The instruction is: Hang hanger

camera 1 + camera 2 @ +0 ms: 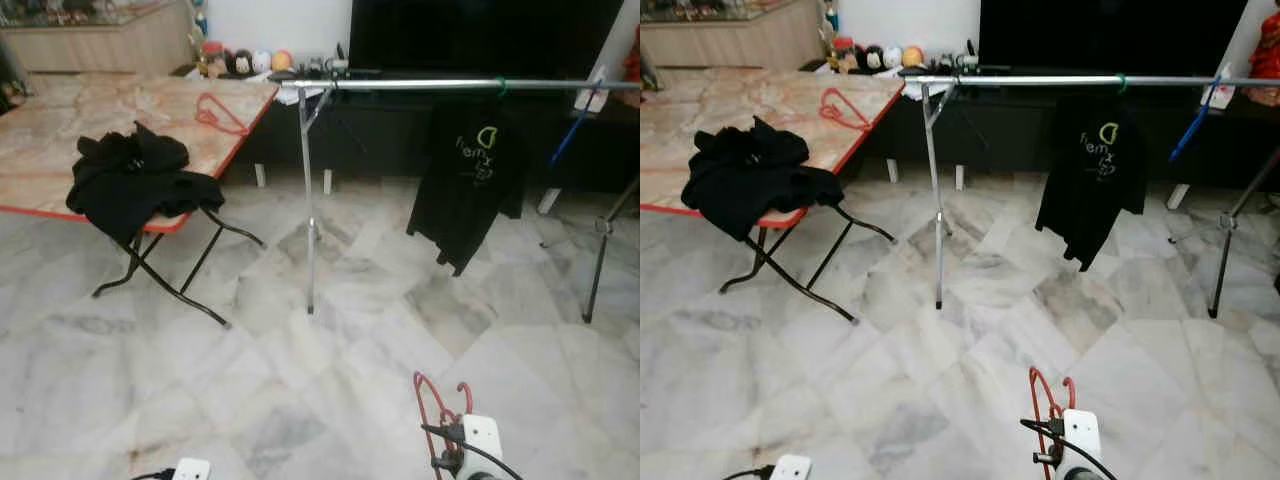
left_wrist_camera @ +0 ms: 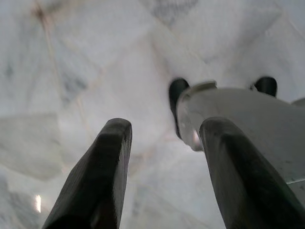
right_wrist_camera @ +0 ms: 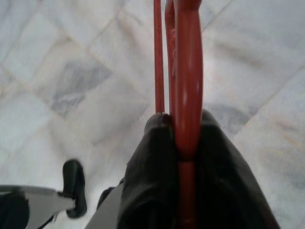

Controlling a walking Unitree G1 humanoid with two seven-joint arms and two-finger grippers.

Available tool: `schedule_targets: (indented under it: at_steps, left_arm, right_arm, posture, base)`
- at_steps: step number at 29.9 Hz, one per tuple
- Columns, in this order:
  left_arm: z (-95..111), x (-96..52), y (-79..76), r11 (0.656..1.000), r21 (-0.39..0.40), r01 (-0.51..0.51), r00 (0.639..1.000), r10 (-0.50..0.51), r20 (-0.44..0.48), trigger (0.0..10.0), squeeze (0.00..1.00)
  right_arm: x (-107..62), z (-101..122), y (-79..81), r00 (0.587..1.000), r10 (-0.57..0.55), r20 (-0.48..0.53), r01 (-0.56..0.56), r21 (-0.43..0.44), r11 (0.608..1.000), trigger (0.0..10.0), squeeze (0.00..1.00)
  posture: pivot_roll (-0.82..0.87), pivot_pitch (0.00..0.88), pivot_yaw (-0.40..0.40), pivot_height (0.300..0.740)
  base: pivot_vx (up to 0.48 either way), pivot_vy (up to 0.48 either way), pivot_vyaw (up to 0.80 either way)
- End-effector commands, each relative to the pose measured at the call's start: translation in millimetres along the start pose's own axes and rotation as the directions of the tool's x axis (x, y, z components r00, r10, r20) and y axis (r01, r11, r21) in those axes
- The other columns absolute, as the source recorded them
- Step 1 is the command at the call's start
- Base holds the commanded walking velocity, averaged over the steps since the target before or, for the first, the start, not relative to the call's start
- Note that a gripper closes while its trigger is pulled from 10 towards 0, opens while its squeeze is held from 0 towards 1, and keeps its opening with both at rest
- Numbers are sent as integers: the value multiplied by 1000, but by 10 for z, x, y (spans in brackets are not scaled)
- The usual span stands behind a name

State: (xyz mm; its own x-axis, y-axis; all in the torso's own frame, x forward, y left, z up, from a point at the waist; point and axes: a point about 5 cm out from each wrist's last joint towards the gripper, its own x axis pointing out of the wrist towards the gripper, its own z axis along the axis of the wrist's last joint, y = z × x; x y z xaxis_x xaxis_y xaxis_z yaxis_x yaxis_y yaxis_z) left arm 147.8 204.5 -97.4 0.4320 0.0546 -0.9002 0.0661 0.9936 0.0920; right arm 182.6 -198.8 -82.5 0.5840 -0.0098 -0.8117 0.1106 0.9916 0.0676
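My right gripper (image 3: pixel 183 143) is shut on a red hanger (image 3: pixel 187 76), held low in front of me; the hanger (image 1: pixel 435 405) rises from my right wrist at the bottom of the head view. A silver clothes rail (image 1: pixel 450 85) on thin stands runs across the far side of the room. One black T-shirt (image 1: pixel 470 180) with green print hangs on it. My left gripper (image 2: pixel 164 138) hangs open above the marble floor with nothing between its fingers (image 2: pixel 102 176). A second red hanger (image 1: pixel 218 113) lies on the folding table (image 1: pixel 60 140).
A heap of black clothes (image 1: pixel 135 180) sits on the table's near edge. The rail's stand pole (image 1: pixel 307 200) and a tripod leg (image 1: pixel 600 250) stand on the marble floor. A dark TV cabinet (image 1: pixel 400 130) lines the far wall.
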Motion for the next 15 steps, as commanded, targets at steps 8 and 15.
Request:
schedule_targets:
  at_steps: [8,15]
  left_arm:
    - [-87,-2,-84,999,-28,23,1000,-23,-19,10000,0]
    - [-43,8,-151,999,-20,32,999,-33,-15,10000,0]
  right_arm:
    - [8,19,32,1000,4,6,-4,-4,1000,10000,0]
    - [8,20,27,1000,-1,6,1,-2,1000,10000,0]
  posture:
    - [8,0,-24,740]
    - [8,0,-26,740]
  base:
    - [0,0,0]
    - [110,0,0]
